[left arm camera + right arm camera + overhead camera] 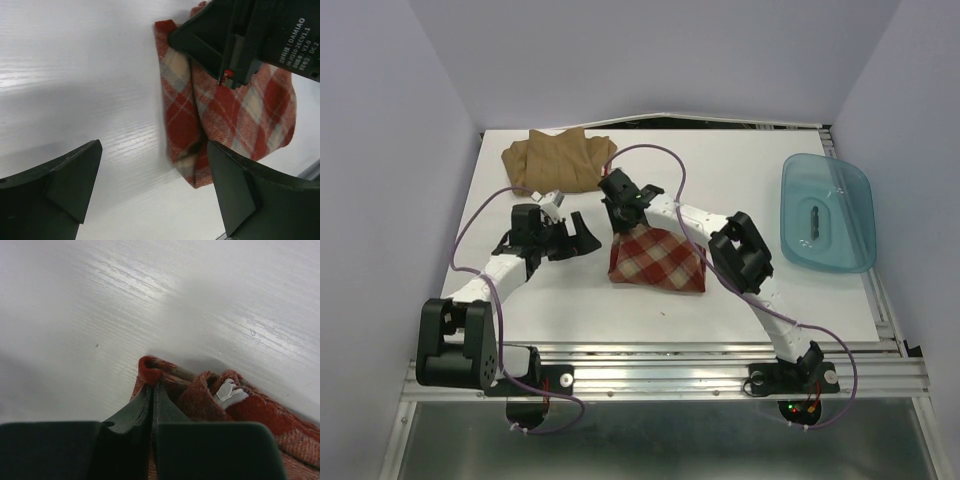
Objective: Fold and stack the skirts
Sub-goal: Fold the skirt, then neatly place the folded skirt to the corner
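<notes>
Pinching 1 corner of the plaid skirt (pixel 658 262) in the middle of the table (pixel 740 310), the right gripper (pixel 152 386) is squeezed tight on the cloth. The left gripper (pixel 582 238) is wide open just beside it. I think a slow lift is best, so the fold stays neat on the way to the tan skirt (pixel 555 160) at the back.

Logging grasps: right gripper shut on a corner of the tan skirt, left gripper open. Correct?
No: the right gripper is shut on a corner of the red plaid skirt, not the tan skirt, as the right wrist view shows. The left gripper is open.
</notes>
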Controlling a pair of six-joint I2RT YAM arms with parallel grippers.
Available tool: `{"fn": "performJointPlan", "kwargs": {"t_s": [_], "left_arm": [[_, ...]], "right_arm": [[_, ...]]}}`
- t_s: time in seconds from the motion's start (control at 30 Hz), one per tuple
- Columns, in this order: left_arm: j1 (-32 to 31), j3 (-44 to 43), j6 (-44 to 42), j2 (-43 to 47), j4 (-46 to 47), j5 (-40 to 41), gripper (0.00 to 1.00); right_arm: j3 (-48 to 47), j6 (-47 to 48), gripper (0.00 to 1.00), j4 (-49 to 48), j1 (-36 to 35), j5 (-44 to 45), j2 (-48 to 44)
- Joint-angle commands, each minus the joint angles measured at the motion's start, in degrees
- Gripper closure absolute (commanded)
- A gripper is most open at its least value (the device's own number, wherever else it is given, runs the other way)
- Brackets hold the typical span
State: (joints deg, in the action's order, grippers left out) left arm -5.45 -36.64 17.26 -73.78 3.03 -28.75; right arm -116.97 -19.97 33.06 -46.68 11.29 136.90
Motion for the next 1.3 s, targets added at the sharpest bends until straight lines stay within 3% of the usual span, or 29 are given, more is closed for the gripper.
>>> {"fn": "performJointPlan", "kwargs": {"t_s": [0.0,0.1,0.37,0.57,1.03,1.27], "left_arm": [[0.2,2.2,2.3,-1.4,8.0,-7.2,0.01],[0.2,3.7,4.7,-4.0,12.8,-10.9,0.01],[-1.7,4.2,8.8,-11.4,21.7,-11.1,0.01],[-3.2,4.9,13.5,-17.2,28.9,-18.3,0.01],[-5.9,6.1,22.1,-24.1,42.0,-20.2,0.02],[-6.9,4.8,23.3,-28.1,42.8,-18.0,0.15]], "right_arm": [[-2.6,-1.8,0.99,0.0,-0.3,-1.5,-1.9],[-2.7,-2.9,0.99,0.0,0.4,-2.8,-3.5],[-2.2,-5.3,0.99,-0.2,0.9,-6.3,-6.5],[-2.5,-6.0,0.99,-0.3,1.9,-6.8,-6.9],[-4.1,-6.7,0.99,-0.5,3.7,-7.4,-5.8],[-6.8,-7.4,0.99,-1.2,6.2,-7.2,-5.4]]}}
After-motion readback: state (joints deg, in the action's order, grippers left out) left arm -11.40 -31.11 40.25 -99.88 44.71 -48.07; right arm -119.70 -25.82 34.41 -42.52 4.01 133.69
